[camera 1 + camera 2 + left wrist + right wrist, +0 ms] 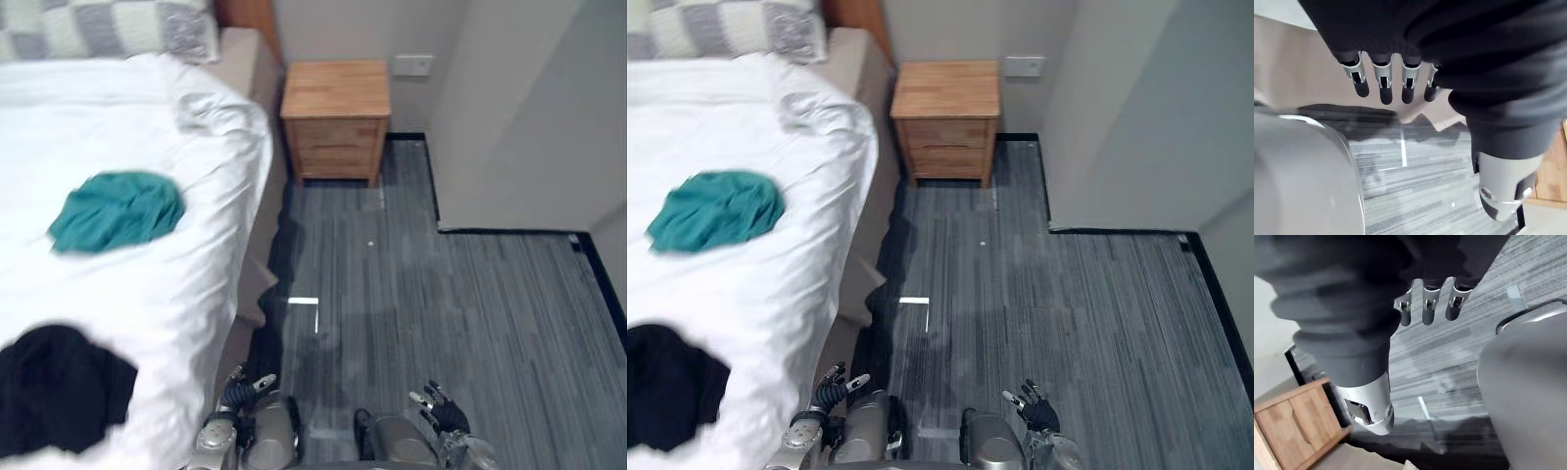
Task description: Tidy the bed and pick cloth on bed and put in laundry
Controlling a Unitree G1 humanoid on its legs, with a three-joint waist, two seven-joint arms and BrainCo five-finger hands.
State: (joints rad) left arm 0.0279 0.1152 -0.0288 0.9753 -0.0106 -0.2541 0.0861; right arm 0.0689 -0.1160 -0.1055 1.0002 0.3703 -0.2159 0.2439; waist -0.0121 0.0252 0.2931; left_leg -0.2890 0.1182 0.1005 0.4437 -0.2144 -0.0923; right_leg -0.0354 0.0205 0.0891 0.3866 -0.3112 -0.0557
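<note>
Left hand (pixel 243 391), right hand (pixel 446 412) hang relaxed (empty); teal cloth (pixel 118 211) on bed (pixel 127 117).

Wooden nightstand (pixel 335 116) on grey floor (pixel 441 323)

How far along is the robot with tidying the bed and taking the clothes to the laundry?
Done: nothing yet. The teal cloth and the black cloth lie on the white bed, whose cover is rumpled near the pillow. In hand: nothing; the left robot hand and right robot hand hang open above the floor. Left: both cloths and the smoothing.
</note>
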